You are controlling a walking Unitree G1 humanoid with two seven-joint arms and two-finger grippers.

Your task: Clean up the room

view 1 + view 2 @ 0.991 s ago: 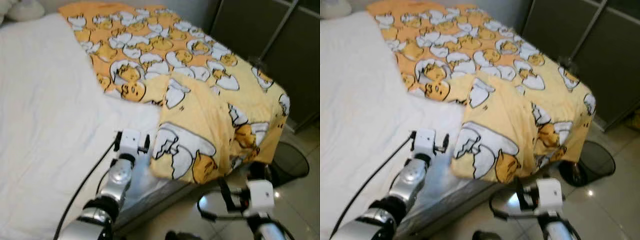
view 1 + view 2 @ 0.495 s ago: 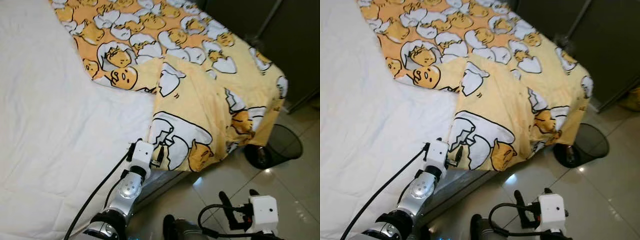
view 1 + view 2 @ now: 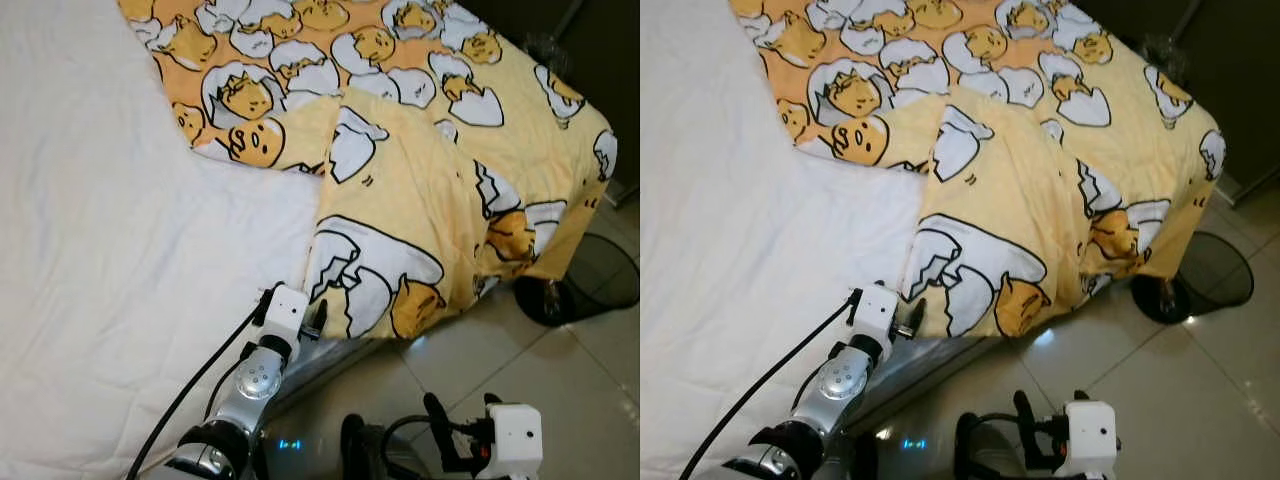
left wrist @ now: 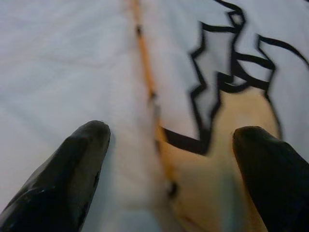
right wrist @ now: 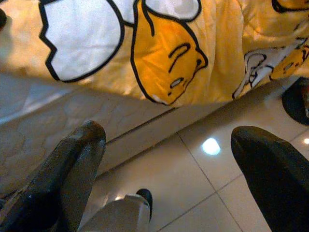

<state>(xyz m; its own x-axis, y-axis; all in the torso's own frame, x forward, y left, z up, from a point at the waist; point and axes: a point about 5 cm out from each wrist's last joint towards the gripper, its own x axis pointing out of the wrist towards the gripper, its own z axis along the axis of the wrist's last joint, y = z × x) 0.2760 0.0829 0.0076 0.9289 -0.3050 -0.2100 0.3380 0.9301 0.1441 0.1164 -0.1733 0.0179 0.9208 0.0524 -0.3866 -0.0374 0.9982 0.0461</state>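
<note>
**A bedroom in a home**

A wide bed with a plain white quilted sheet [image 3: 110, 250] takes up most of the scene. Across its far side lies a soft yellow-and-orange blanket printed with cartoon egg characters in cracked white shells [image 3: 430, 190], its corner hanging over the mattress edge. Beneath the bed's side runs a glossy floor of pale beige tiles [image 3: 1160, 380], with ceiling light reflected in it. A round black mesh wastebasket [image 3: 1200, 280] stands on the tiles just beside the bed's corner. Behind it rises a dark panelled wardrobe front [image 3: 1240, 90].
</note>
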